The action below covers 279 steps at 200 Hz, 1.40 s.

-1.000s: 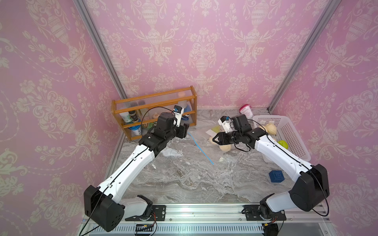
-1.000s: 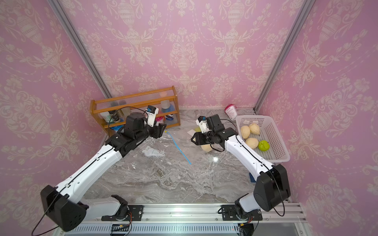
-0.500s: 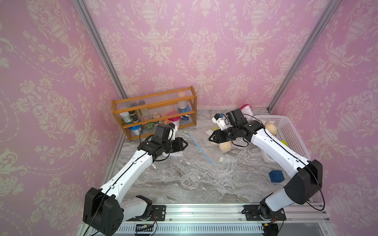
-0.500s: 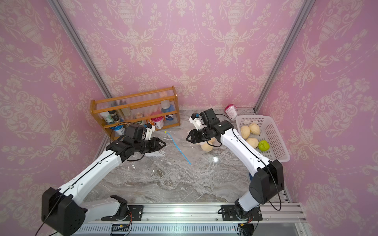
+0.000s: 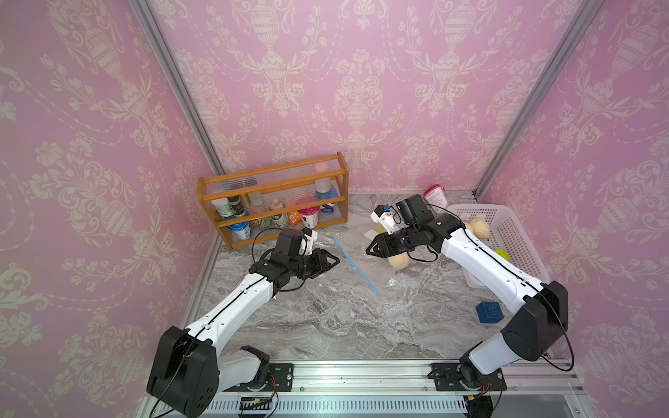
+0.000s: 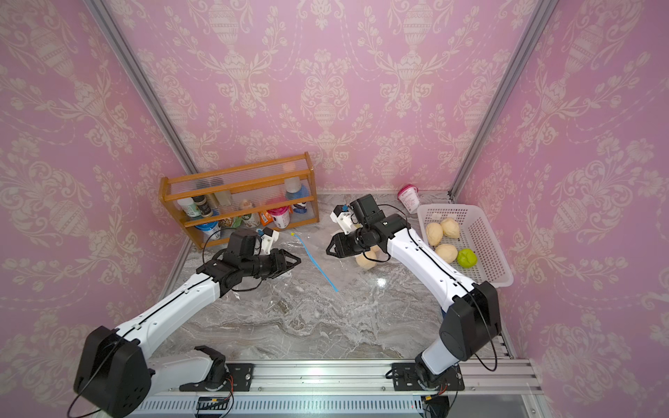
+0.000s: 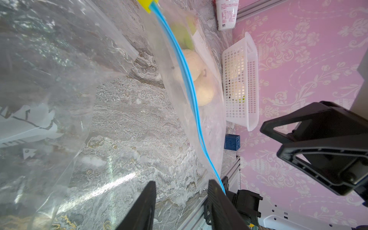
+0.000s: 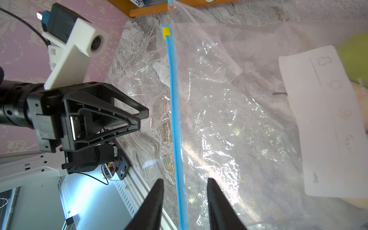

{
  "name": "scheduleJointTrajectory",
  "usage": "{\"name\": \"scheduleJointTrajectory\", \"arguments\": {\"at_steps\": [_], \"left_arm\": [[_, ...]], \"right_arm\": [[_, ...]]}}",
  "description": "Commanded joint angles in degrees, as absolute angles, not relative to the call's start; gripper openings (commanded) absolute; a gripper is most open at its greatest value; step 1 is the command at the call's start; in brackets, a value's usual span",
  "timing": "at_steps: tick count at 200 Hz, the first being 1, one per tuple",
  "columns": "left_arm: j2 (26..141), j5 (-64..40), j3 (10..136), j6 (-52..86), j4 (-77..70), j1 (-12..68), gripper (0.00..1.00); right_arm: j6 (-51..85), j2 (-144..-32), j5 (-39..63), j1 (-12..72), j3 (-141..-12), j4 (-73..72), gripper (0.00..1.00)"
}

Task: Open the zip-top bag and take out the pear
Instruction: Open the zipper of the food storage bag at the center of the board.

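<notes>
The right gripper [image 8: 185,179] is gaping, jaws empty, well above the blue zip [image 8: 175,119] of the bag [image 8: 229,119]; the left gripper [image 7: 182,182] is gaping on nothing, the pale rounded pear [image 7: 204,90] (inside crinkly clear film) lying ahead of its jaws.

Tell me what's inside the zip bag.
Through the clear bag, the left wrist view shows two pale pears and something green. In the right wrist view its white label covers most of them.

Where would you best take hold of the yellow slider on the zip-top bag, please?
Pinch the yellow slider across its two side faces, coming down from above: it is a small block straddling the blue zip strip at the end nearest the wooden rack.
</notes>
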<state>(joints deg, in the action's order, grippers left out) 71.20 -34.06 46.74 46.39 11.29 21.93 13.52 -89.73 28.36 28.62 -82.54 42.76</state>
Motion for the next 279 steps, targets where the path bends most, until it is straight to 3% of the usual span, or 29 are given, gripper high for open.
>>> {"name": "scheduleJointTrajectory", "arguments": {"at_steps": [1, 54, 279], "left_arm": [[72.9, -35.6, 46.2, 48.4, 6.8, 22.6, 0.43], [75.8, -33.9, 45.9, 48.3, 5.5, 23.7, 0.38], [79.3, -33.1, 46.3, 50.4, 1.5, 25.5, 0.38]], "right_arm": [[14.3, -90.3, 29.5, 28.8, -81.7, 42.5, 0.39], [14.9, -89.9, 29.1, 28.9, -81.3, 42.5, 0.40], [16.5, -89.0, 29.4, 28.9, -79.2, 41.6, 0.41]]}}
